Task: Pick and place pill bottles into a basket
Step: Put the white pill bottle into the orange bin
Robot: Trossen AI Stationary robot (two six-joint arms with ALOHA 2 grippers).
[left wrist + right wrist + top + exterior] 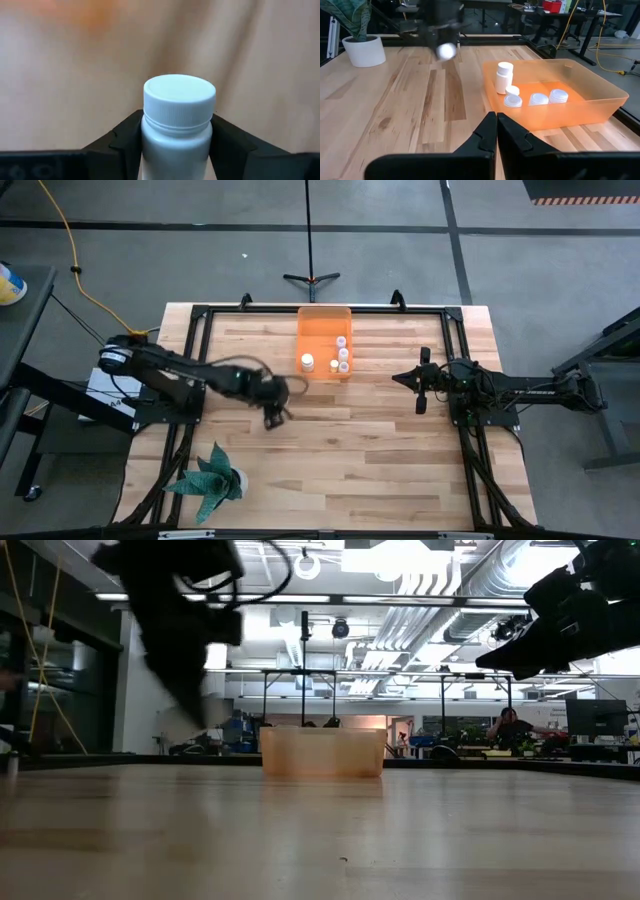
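Left arm reaches in from the table's left edge toward the middle, bent at the elbow. Left gripper (273, 416) is raised off the wood, clamped on a white pill bottle (178, 127); in the left wrist view both fingers (125, 142) press the bottle's sides just under the ribbed cap. Held bottle sits above bare table (340, 450), near the basket's front-left corner but outside it.

Right arm waits at the right side, extended toward centre, lifted above the table. Right gripper (496, 131) is closed on nothing, fingers touching each other.

Farther back, the orange basket (322, 322) rests at the table's far middle. Inside: one bottle standing upright (504, 77), and four more near it (535, 98), only their caps clear. All are bunched at the basket's near end.

Potted green plant (210, 478) on the near-left corner.
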